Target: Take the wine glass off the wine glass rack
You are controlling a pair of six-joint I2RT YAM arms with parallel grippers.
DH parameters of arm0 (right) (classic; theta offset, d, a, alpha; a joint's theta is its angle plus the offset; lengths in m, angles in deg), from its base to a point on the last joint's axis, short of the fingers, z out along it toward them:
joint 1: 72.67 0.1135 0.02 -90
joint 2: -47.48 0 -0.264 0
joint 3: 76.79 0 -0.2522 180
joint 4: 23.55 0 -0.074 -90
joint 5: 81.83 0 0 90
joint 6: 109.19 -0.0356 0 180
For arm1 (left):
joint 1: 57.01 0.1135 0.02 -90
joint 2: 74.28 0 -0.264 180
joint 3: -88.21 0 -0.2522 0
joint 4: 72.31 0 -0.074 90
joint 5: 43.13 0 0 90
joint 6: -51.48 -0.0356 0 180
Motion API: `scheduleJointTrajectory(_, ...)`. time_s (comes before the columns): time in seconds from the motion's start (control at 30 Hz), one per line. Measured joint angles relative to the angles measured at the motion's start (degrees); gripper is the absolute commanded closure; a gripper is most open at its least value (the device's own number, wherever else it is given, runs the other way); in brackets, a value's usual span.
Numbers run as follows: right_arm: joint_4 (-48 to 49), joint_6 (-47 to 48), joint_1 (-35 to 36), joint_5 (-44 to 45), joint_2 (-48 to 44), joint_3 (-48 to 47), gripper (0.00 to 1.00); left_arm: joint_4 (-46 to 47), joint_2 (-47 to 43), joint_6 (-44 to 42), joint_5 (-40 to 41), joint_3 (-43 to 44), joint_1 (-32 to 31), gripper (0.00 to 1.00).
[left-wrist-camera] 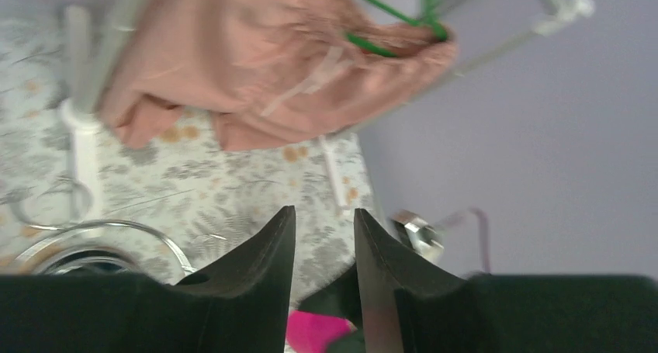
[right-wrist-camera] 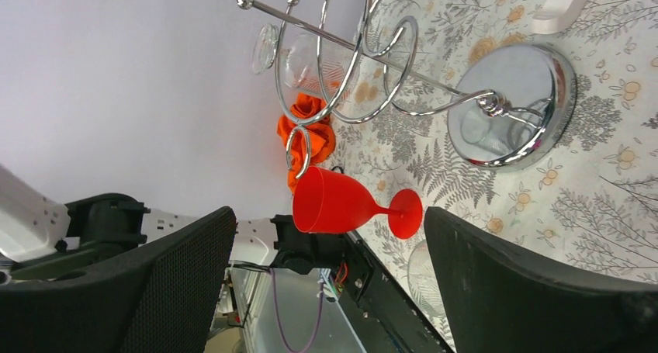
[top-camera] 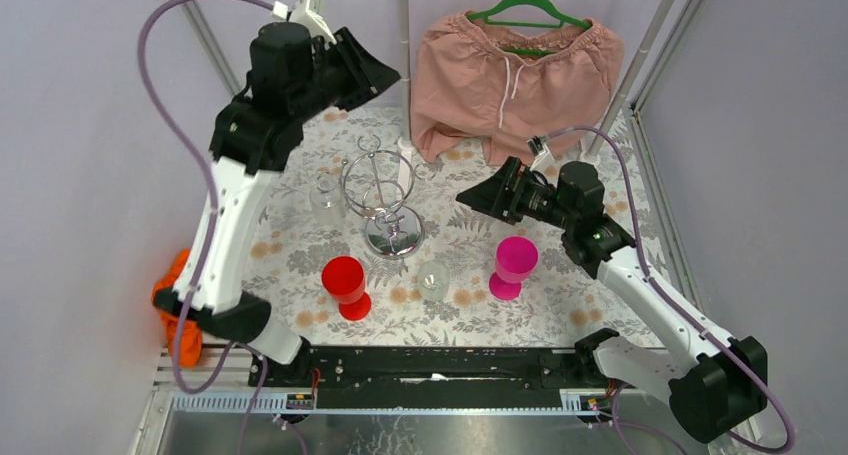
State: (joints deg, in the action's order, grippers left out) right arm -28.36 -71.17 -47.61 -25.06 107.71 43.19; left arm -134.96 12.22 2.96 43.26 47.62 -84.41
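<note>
The chrome wine glass rack (top-camera: 385,190) stands mid-table on its round mirror base (top-camera: 393,237). A clear wine glass (top-camera: 327,201) hangs upside down from a hook on its left side. It also shows in the right wrist view (right-wrist-camera: 299,58), with the rack (right-wrist-camera: 349,74) beside it. My left gripper (top-camera: 390,75) is high above the table, over the rack, with its jaws narrowly apart and empty (left-wrist-camera: 324,213). The rack's ring (left-wrist-camera: 101,233) is at its lower left. My right gripper (top-camera: 466,197) is wide open and empty, right of the rack and pointing at it (right-wrist-camera: 330,213).
A red goblet (top-camera: 345,283), a clear glass (top-camera: 433,280) and a magenta goblet (top-camera: 513,265) stand in front of the rack. Pink shorts on a green hanger (top-camera: 515,75) hang at the back, beside a white post (top-camera: 405,65). An orange cloth (top-camera: 172,305) lies off the left edge.
</note>
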Motion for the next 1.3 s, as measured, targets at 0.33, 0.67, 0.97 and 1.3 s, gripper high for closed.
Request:
scheduleJointTrajectory(0.33, -2.67, 2.45, -1.4, 0.76, -0.48, -0.22, 0.0, 7.91, 3.3, 4.76, -26.95, -14.78, 37.62, 0.62)
scheduleJointTrajectory(0.67, -2.16, 2.34, -2.38, 0.59, 0.74, -0.17, 0.0, 17.2, -8.48, -1.66, -42.69, -40.15, 52.33, 0.56)
scheduleJointTrajectory(0.97, -0.07, 1.53, -3.04, -0.07, 1.29, 0.26, 0.0, 24.48, -19.98, -2.84, -49.99, -62.75, 53.46, 0.53)
scheduleJointTrajectory(1.3, 3.28, -0.79, -3.06, -1.92, 2.8, 1.86, 0.0, 28.41, -25.51, -2.64, -52.54, -68.52, 53.42, 0.53)
